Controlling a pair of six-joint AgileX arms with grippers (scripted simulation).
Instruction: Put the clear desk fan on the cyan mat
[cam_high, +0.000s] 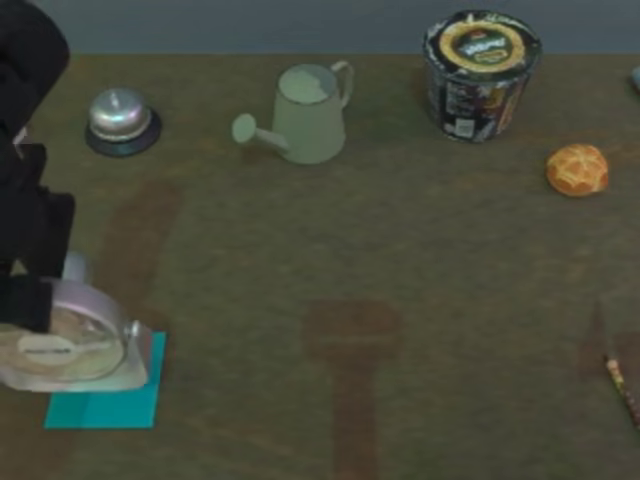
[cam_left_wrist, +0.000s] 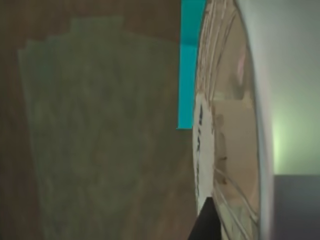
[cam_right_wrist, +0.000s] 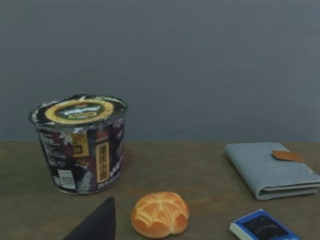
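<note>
The clear desk fan (cam_high: 70, 340) is at the table's near left, its ring housing and pale blades tilted, covering the far left part of the cyan mat (cam_high: 110, 405). My left gripper (cam_high: 38, 300) reaches down from the left edge and is shut on the fan's rim. In the left wrist view the fan (cam_left_wrist: 230, 125) fills one side between dark fingers (cam_left_wrist: 207, 222), with a strip of the mat (cam_left_wrist: 190, 65) beside it. Whether the fan rests on the mat I cannot tell. My right arm is parked outside the top view; one dark finger (cam_right_wrist: 100, 225) shows.
Along the back stand a silver bell (cam_high: 121, 118), a pale watering can (cam_high: 305, 112) and a noodle cup (cam_high: 480, 72). A bread roll (cam_high: 577, 169) lies at the right, a thin pencil (cam_high: 622, 385) near the right edge. A grey wallet (cam_right_wrist: 272, 170) and a blue device (cam_right_wrist: 262, 227) lie beyond.
</note>
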